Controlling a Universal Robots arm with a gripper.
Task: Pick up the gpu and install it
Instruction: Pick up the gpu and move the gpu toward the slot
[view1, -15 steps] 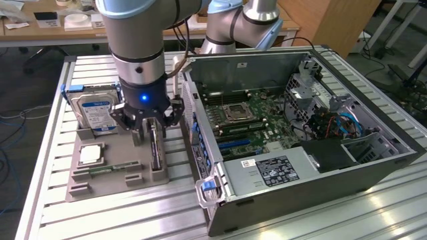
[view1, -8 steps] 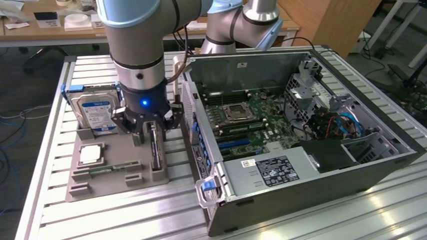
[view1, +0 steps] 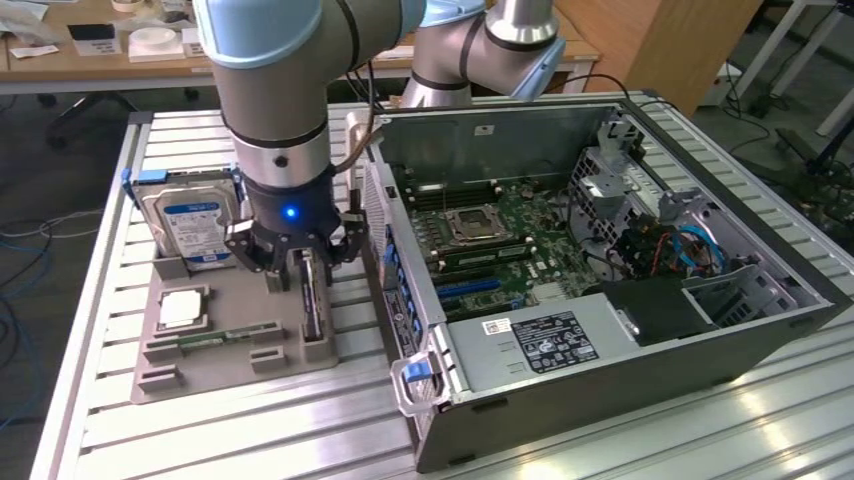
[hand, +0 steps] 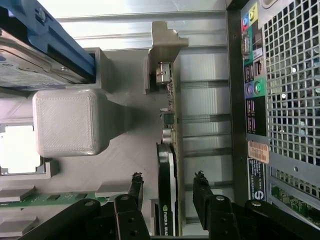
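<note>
Black gripper (hand: 167, 182) fingers (hand: 135, 187) stand spread apart, one on each side of the gpu (hand: 165, 170), with a gap showing at both faces. The gpu stands on edge in a slot of the grey tray (view1: 220, 370), just beside the open computer case (view1: 601, 350). A hard drive (view1: 187, 222) stands upright in the same tray, and a memory stick (view1: 214, 337) stands on edge near it.
</note>
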